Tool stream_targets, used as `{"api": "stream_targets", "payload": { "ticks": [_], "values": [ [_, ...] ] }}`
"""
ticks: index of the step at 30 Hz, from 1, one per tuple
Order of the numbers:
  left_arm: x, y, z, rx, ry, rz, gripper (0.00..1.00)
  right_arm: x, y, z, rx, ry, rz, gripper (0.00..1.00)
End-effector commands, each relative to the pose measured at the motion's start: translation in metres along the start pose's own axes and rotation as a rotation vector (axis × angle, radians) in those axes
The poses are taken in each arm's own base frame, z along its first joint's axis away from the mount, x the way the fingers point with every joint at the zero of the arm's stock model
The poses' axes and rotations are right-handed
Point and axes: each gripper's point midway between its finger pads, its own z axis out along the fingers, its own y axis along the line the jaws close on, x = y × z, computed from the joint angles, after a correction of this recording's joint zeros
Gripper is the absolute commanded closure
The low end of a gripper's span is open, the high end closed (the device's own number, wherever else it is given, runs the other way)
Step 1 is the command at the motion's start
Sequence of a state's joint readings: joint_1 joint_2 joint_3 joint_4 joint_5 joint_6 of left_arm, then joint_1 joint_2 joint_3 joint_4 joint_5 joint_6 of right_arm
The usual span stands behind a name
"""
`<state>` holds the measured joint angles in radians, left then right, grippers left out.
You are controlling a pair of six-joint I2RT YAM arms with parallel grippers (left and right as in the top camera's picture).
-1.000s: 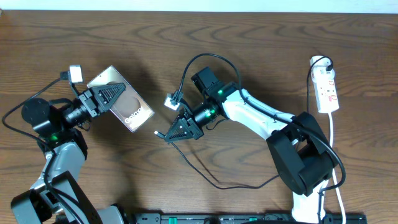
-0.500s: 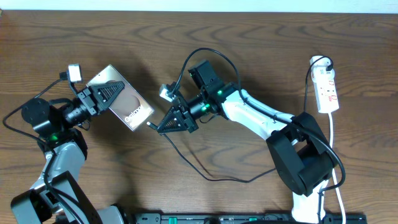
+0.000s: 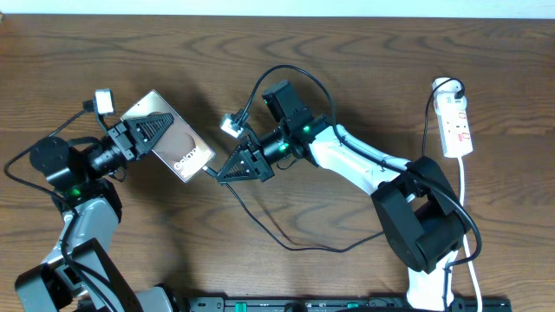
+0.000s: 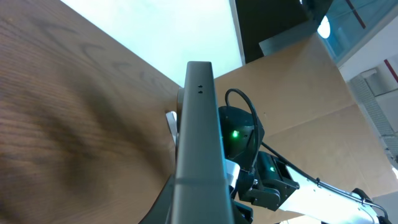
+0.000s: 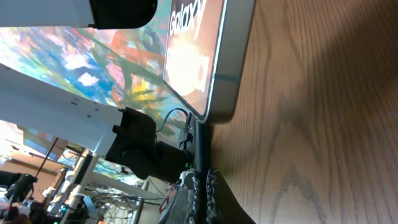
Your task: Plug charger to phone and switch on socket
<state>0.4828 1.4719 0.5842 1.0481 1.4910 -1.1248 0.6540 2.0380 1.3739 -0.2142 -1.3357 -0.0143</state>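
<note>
Left hand (image 3: 149, 134) clenched on the phone (image 3: 184, 154); right hand (image 3: 224, 172) clenched on the charger (image 3: 260, 222), its plug tip just ahead at the phone's end

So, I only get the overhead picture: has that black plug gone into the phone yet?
Observer: In the right wrist view the plug tip, pinched in the right jaws, butts against the phone's end edge; whether it's seated, I can't tell.
Operator: And what does the left wrist camera show?
Observer: The phone edge-on in the left jaws: a thin grey side with two small holes near its top.
Operator: Is the screen lit?
Observer: Can't say; up close its glossy face reads "Galaxy" and shows a white glare.
</note>
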Motion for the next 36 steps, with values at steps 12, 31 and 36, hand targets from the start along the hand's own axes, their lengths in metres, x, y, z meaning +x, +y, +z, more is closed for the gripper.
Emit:
{"api": "stream_targets", "payload": {
  "ticks": [12,31,36],
  "values": [
    [-0.001,-0.005,-0.001,0.008,0.011,0.07,0.92,0.001,0.016,0.016,-0.051,0.024,-0.017,0.99],
    [-0.001,-0.005,0.0,0.008,0.012,0.074,0.92,-0.003,0.01,0.004,-0.036,0.003,-0.012,0.99],
    [0.0,-0.005,-0.001,0.008,0.012,0.074,0.92,-0.003,0.01,0.003,-0.035,0.001,-0.012,0.99]
  ]
}}
